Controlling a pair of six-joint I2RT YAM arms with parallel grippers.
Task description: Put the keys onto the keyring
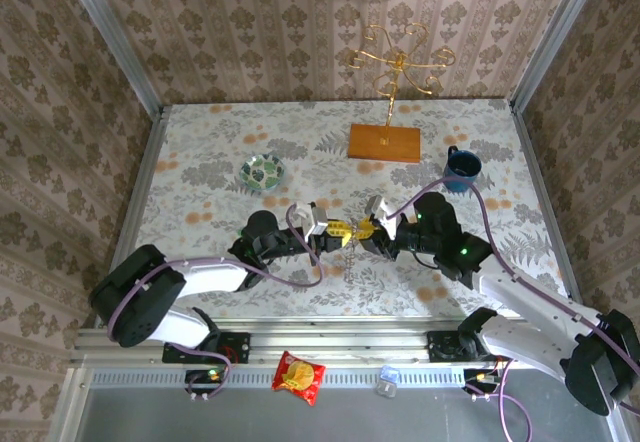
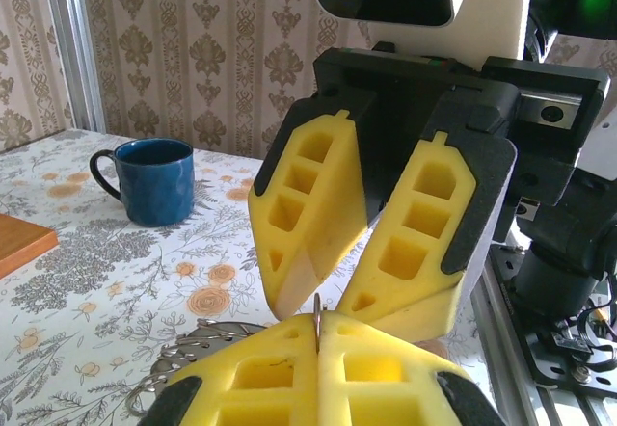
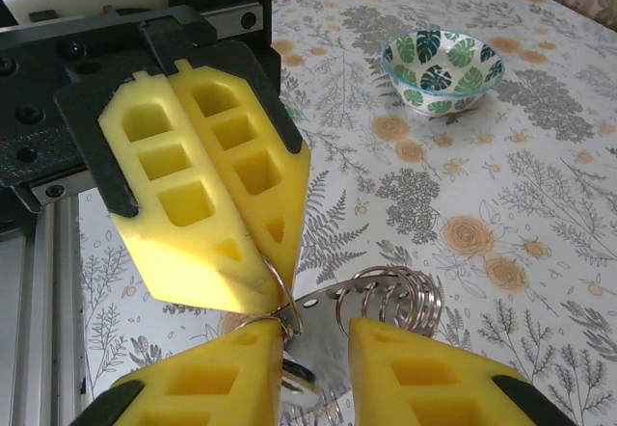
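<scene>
Left pincer: closed on the thin wire keyring, over mid-worktop.
Right pincer: tip to tip with the left one, narrow gap, grip on the metal unclear.
Keys: silvery cluster just beside the right fingers.
Bowl, mug: well apart.

Your top camera sits above and behind the arm bases and looks down over the whole bench from far off. Your left wrist camera rides close behind the left end effector, facing the right end effector and the blue mug. Your right wrist camera looks the opposite way, toward the patterned bowl. All three views share the mid-bench spot where the end effectors meet.
</scene>
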